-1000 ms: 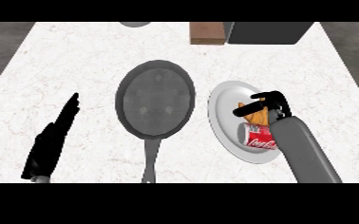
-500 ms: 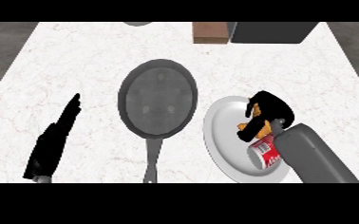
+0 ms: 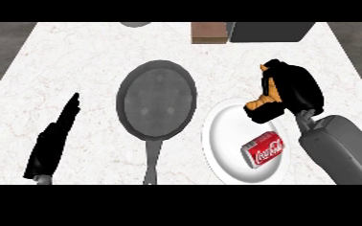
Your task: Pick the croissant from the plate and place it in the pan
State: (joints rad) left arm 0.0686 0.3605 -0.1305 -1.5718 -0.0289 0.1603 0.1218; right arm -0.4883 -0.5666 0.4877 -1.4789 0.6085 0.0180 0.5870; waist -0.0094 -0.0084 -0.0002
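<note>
Head view shows the right hand [image 3: 293,88] curled round the croissant [image 3: 263,106], its black fingers wrapped over the golden-brown pastry so that only the near end and a small far tip show. Croissant and hand sit over the far right rim of the white plate [image 3: 230,146], and the pastry looks lifted off it, though I cannot tell by how much. The dark pan [image 3: 156,100] lies just left of the plate, round, matte and shallow, its long handle pointing toward the near edge.

What could go wrong, as I judge it: a croissant is soft and flaky, so curled fingers could crush it or let it slip on the way left. A low carry might also clip the pan's rim. The red cola can [image 3: 264,148] lies on its side on the plate — smooth, cylindrical, ready to roll if the grey forearm brushes it.

At the near left of the marbled white worktop [image 3: 84,57] the left hand [image 3: 53,136] rests, fingers straight and holding nothing.
</note>
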